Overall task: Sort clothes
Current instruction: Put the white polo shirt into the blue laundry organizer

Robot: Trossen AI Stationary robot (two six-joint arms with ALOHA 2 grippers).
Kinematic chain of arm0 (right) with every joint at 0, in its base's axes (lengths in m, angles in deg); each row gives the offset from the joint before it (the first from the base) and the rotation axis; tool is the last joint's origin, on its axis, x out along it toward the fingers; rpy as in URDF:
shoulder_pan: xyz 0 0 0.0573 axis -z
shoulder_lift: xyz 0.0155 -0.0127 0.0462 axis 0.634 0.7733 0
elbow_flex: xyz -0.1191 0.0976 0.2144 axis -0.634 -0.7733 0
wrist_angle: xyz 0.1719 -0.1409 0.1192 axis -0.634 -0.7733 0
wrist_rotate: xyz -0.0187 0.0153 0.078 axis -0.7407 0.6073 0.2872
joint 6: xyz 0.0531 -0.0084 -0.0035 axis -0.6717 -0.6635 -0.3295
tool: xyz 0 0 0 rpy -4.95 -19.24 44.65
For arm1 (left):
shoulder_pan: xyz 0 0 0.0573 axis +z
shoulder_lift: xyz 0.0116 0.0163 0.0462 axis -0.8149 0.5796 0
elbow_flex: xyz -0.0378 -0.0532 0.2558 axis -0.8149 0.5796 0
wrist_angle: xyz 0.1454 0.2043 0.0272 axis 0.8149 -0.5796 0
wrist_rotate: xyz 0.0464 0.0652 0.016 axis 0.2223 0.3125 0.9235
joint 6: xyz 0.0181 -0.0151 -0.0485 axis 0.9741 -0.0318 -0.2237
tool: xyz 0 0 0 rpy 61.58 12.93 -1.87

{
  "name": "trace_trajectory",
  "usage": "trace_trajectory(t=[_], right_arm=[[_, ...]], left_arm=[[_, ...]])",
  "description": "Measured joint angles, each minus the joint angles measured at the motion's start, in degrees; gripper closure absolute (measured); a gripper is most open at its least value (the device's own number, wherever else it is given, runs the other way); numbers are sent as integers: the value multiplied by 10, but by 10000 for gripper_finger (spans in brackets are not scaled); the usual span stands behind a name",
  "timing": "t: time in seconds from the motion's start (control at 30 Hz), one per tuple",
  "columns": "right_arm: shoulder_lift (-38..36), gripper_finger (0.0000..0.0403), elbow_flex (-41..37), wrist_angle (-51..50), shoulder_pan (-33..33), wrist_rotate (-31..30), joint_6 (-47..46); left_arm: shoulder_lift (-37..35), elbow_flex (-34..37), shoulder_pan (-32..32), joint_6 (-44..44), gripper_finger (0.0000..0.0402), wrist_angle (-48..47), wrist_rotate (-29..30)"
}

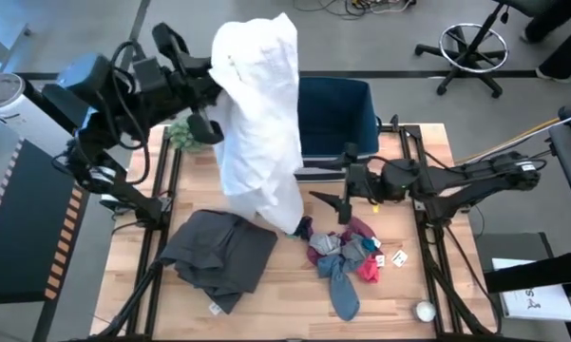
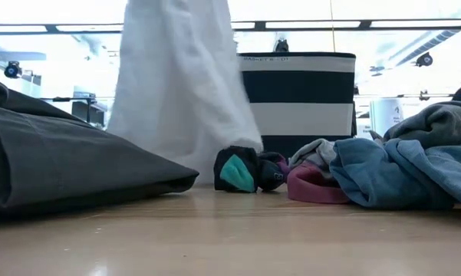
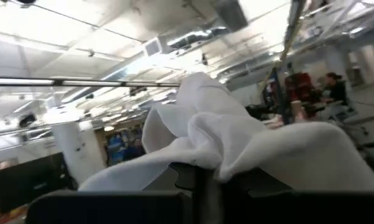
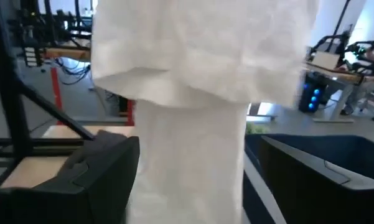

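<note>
The left gripper (image 1: pixel 220 90), raised high over the far left of the tabletop (image 1: pixel 285 285), has its jaws closed on the white garment (image 1: pixel 261 114), which hangs down in a long drape with its lower end just above the wood beside the navy striped bin (image 1: pixel 337 114). The right gripper (image 1: pixel 334 195) hovers well above the tabletop's middle, jaws spread apart and holding nothing. A dark grey garment (image 1: pixel 218 255) lies in a heap at near left. To its right sits a tangle of maroon, turquoise-blue and grey pieces (image 1: pixel 347 256), with a teal sock (image 2: pixel 236 172) at its edge.
</note>
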Motion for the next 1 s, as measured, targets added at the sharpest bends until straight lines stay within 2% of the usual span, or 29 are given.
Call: trace_trajectory(t=[0.23, 0.3, 0.4, 0.47, 0.6, 0.67, 0.73, 0.9, 0.93, 1.0], right_arm=[[54, 93, -1, 57, 67, 63, -4], [72, 93, 0, 95, 93, 119, -25], [103, 93, 0, 166, 122, 236, -65], [125, 93, 0, 194, 134, 279, -87], [182, 104, 30, 189, 143, 282, -95], [204, 131, 56, 166, 143, 276, -93], [215, 177, 85, 122, 143, 268, -77], [196, 355, 143, -32, 143, 202, -14], [186, 378, 149, -60, 143, 186, -6], [163, 388, 165, -111, 143, 155, 9]], left_arm=[[19, -2, 15, -23, 386, 33, -55], [24, -2, 17, -28, 386, 46, -68], [26, -2, 21, -28, 386, 58, -75], [28, -2, 24, -28, 386, 65, -75], [27, -2, 31, -30, 386, 67, -87], [25, -2, 32, -31, 386, 65, -88], [22, -2, 32, -31, 386, 58, -88], [-2, -2, 32, -31, 386, 17, -88], [-6, -2, 32, -31, 386, 7, -88], [-15, -2, 32, -34, 386, -9, -88]])
